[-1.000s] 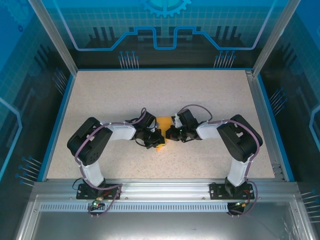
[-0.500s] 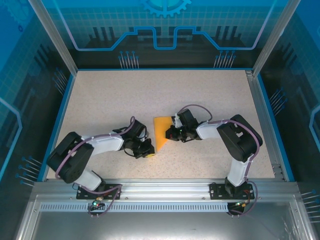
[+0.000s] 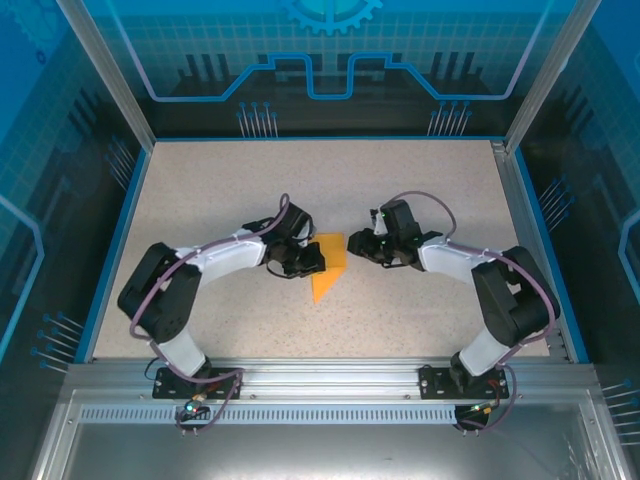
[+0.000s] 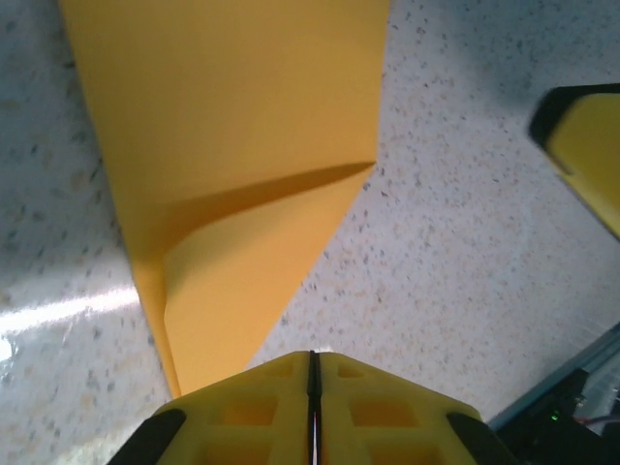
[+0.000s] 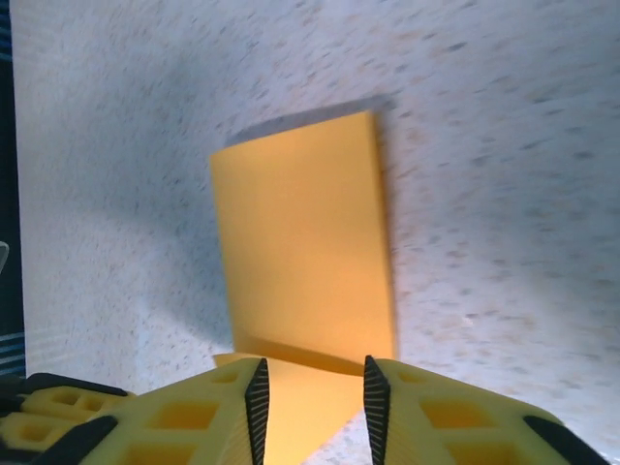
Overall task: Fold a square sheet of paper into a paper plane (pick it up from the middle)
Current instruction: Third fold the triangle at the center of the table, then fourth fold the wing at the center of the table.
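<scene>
The folded paper (image 3: pixel 328 268) lies on the speckled surface (image 3: pixel 420 190) near the middle, between my two arms. My left fingers (image 3: pixel 308 262) are pressed tight together at its left edge; I cannot tell whether they pinch it. Near them its upper layer (image 4: pixel 242 281) lifts a little. My right fingers (image 3: pixel 356 246) stand parted and empty, just beside its right corner.

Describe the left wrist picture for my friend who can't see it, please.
A folded orange-yellow paper lies on the speckled table, wide at the top and narrowing toward the bottom, with one flap folded across it. At the bottom edge, the yellow jaws of the left gripper are pressed shut together.
</scene>
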You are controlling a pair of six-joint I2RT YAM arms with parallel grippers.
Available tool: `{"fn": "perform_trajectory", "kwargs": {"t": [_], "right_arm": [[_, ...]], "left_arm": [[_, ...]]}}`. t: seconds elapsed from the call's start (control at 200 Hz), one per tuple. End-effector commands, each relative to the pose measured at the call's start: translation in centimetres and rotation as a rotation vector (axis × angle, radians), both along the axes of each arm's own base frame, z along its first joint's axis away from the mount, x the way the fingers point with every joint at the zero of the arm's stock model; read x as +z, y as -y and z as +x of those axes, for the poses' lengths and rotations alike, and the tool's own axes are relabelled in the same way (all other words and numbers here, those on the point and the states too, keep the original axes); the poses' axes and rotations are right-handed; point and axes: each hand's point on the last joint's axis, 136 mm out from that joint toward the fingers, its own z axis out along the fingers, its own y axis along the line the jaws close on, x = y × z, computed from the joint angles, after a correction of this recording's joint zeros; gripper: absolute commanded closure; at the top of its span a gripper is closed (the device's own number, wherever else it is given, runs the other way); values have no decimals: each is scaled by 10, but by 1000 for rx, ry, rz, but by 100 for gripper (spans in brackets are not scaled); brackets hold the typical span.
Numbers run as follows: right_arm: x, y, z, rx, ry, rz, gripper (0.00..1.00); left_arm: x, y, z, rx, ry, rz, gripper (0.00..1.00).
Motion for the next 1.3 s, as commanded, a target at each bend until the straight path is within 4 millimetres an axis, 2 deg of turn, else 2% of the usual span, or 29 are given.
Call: {"fn": "perform_trajectory", "kwargs": {"t": [0.0,0.15,0.355,0.66,0.84,0.87,1.12,1.295], "right_arm": [[-22,7,-17,7,-87,-22,62],[-29,-8,-21,61,-113,1,58],[-40,-24,-26,109,-143,-4,57],[-40,-38,-24,136,-153,41,59],[-44,-42,-23,128,-172,67,59],[-36,-48,-14,129,-150,86,59],[-30,-50,-9,99,-141,121,60],[-30,-52,-5,151,-120,135,61]], "left_arm": [[-14,-10,2,-26,-18,82,90],[-26,-15,7,-32,-20,125,90],[-41,-23,10,-28,-29,171,91],[-66,-34,0,-26,-75,220,93],[-69,-38,-4,-27,-81,225,93],[-70,-38,-5,-27,-82,227,93],[-66,-37,-4,-24,-70,217,93],[-50,-31,1,-36,-20,179,90]]}}
